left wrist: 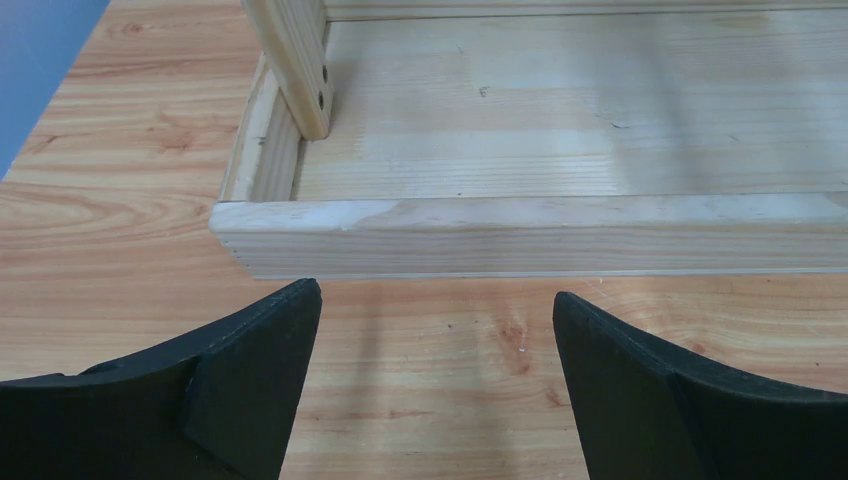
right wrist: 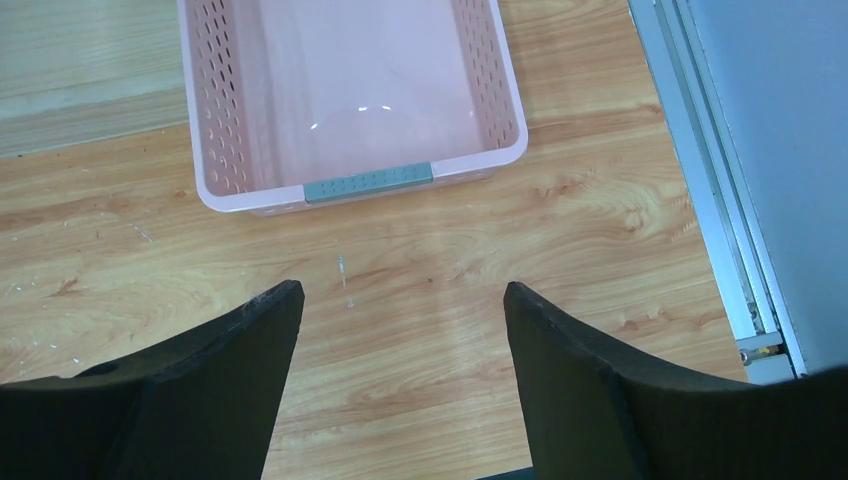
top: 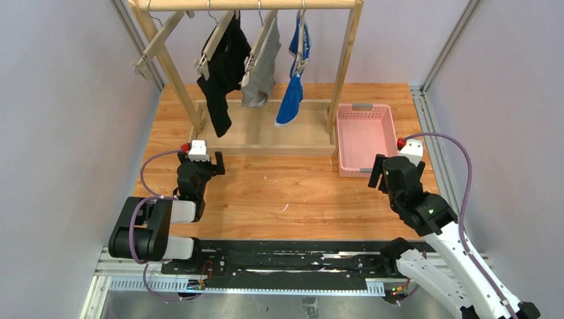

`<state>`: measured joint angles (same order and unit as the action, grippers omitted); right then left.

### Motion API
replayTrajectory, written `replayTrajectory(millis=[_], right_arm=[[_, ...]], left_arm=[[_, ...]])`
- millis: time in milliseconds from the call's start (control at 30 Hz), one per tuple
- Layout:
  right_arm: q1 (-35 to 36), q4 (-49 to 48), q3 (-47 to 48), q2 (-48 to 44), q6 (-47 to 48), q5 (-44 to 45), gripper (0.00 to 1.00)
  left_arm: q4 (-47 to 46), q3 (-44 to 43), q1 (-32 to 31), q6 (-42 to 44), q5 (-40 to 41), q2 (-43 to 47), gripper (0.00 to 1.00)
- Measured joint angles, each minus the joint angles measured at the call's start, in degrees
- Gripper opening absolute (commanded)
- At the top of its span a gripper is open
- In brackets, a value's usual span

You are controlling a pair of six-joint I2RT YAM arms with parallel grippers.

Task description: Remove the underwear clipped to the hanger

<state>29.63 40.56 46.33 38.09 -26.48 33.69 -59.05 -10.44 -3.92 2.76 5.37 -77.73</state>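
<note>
Three briefs hang clipped to hangers on a wooden rack [top: 346,60] at the back: a black pair [top: 223,73], a grey pair [top: 261,66] and a bright blue pair [top: 292,93]. An empty wooden hanger [top: 154,45] hangs at the rack's left end. My left gripper [top: 203,158] is open and empty, low over the table in front of the rack's base frame [left wrist: 520,235]. My right gripper [top: 380,171] is open and empty, just in front of the pink basket [top: 346,143]. None of the briefs shows in the wrist views.
The pink basket [right wrist: 250,195] is empty and stands right of the rack. The rack's left post [left wrist: 295,60] rises from its base frame. A metal rail [right wrist: 710,170] runs along the table's right edge by a grey wall.
</note>
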Motion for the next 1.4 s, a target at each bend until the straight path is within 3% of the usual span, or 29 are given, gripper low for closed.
replayTrajectory(millis=[333,567,967,1133,1400], right_arm=[[0.0,-0.8,0.0,0.4,1.0,0.5,0.76],[0.0,-1.4,0.0,0.7,1.9,1.3,0.77],[0.0,-4.5,-0.2,0.8,3.9,0.6,0.77],[0.0,-6.2,-0.2,1.7,4.6,-0.4,0.77],[0.0,-7.8,-0.3,3.7,5.1,-3.3,0.76]], left_arm=[[0.6,-0.3,0.0,0.0,0.0,0.0,0.98],[14.4,-8.2,0.0,0.0,0.1,4.3,0.98],[36.3,-15.2,0.0,-5.2,2.1,28.2,0.98],[46.4,-25.0,0.0,-6.7,-3.1,32.1,0.98],[66.6,-44.7,-3.3,-2.5,-11.8,29.4,0.98]])
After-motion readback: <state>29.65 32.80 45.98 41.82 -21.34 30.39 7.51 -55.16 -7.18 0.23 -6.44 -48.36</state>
